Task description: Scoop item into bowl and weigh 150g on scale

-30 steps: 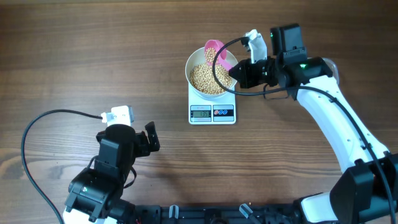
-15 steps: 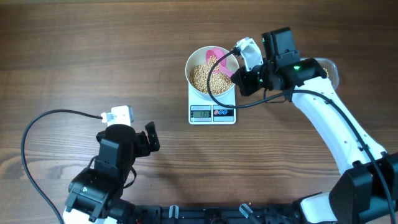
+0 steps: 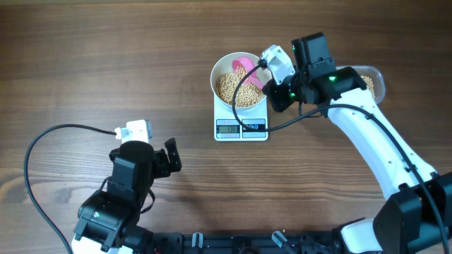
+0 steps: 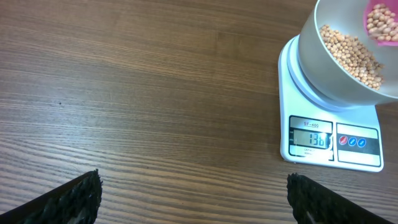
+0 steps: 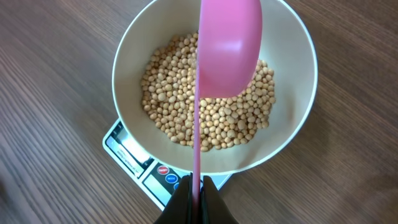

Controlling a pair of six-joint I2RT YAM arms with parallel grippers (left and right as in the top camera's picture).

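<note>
The white bowl (image 3: 214, 79) stands on the scale (image 3: 241, 128) and holds a heap of tan beans (image 3: 229, 89). My right gripper (image 3: 271, 86) is shut on the thin handle of a pink scoop (image 3: 244, 63), whose cup hangs over the bowl's far side. In the right wrist view the scoop (image 5: 229, 43) shows its plain back above the beans (image 5: 174, 106), with the gripper (image 5: 195, 194) at the bowl's near rim (image 5: 115, 81). The left wrist view shows beans lying in the scoop (image 4: 382, 18) and the scale's display (image 4: 311, 139) reading 136. My left gripper (image 4: 193, 199) is open over bare table, well to the lower left.
A clear plastic tub (image 3: 372, 82) with more beans stands right of the scale, partly behind my right arm. A black cable (image 3: 42, 141) loops over the table at the left beside my left arm (image 3: 134, 176).
My right wrist has shifted a little left and turned, tipping the pink scoop over the bowl. The left arm has not moved.
</note>
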